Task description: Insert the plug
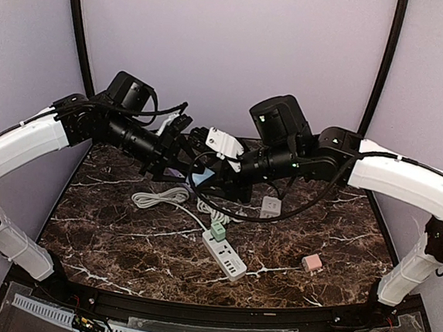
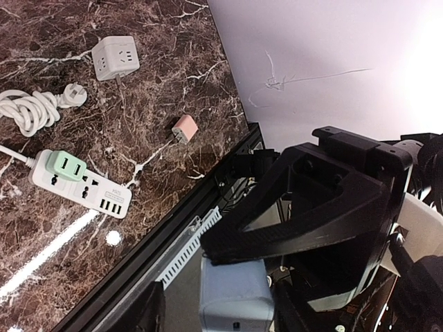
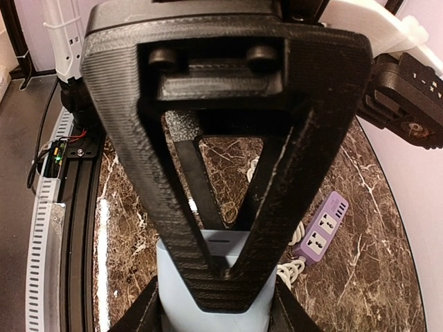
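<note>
Pale-blue boxy plastic plug (image 3: 176, 290) sits clamped between my right gripper's (image 3: 216, 312) ridged black fingers; my left gripper (image 2: 220, 315) flanks it too, whether gripping I cannot tell.

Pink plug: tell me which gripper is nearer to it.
Right. The right gripper hangs left of and beyond the pink plug, gripping a blue plug. The left gripper meets it from farther left.
</note>
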### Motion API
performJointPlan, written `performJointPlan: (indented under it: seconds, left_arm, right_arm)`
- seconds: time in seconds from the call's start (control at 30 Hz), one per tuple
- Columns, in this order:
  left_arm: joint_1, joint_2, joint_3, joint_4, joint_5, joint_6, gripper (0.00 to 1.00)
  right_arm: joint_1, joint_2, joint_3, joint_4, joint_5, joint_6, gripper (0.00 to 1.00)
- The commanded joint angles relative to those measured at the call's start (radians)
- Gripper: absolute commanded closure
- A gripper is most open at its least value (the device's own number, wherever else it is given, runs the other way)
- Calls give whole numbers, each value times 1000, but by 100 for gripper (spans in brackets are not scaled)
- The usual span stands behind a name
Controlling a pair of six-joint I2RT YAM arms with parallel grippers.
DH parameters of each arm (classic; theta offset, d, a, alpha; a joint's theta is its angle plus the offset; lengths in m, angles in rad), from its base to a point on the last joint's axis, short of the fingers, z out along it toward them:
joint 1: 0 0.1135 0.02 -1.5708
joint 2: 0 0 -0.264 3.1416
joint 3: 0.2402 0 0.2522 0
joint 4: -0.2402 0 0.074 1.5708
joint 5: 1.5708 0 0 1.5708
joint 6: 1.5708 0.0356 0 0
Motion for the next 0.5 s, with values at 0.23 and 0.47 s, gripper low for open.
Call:
performJointPlan:
  seconds: [0.23, 0.47]
  left_arm:
    - [-9, -13, -17, 35, 13, -26, 53]
    - [-11, -16, -28, 50, 22, -34, 58]
  right_arm:
    - [19, 22, 47, 7, 48, -9, 100]
    - [25, 36, 60, 2, 63, -13, 100]
